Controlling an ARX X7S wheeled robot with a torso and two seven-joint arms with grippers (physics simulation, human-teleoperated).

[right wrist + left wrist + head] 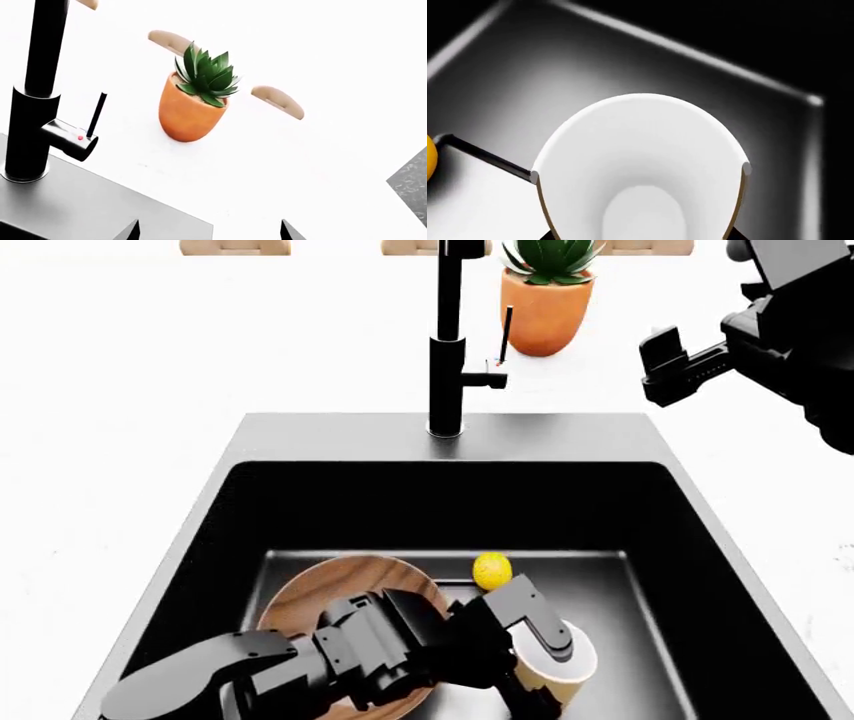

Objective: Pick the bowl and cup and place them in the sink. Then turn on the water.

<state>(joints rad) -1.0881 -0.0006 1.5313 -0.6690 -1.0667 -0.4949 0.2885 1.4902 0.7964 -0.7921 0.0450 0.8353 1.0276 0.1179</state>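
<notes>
Down in the left wrist view, the cup (644,170) fills most of the picture, its white inside facing the camera. The left gripper's (642,172) fingers (534,176) are clamped on its rim from two sides. Behind it lies the black floor of the sink (527,65), with a yellow ball (430,156) at the edge of the picture.

From the head view, the left gripper (541,665) reaches deep into the sink (240,450) and holds the cup (567,670) low over the basin floor. The bowl (327,595) already lies in the sink, beside the cup and partly under the arm. The yellow ball (493,570) sits just behind them. The faucet (449,340) stands at the rear rim, its lever (507,332) upright. The right gripper (667,365) hangs high over the white worktop (120,370), near the plant pot (547,310); whether its fingers are apart cannot be told here.

Seen from the right wrist, two finger (130,231) tips stand well apart, holding nothing, facing the plant pot (190,112) and the faucet (33,100).
</notes>
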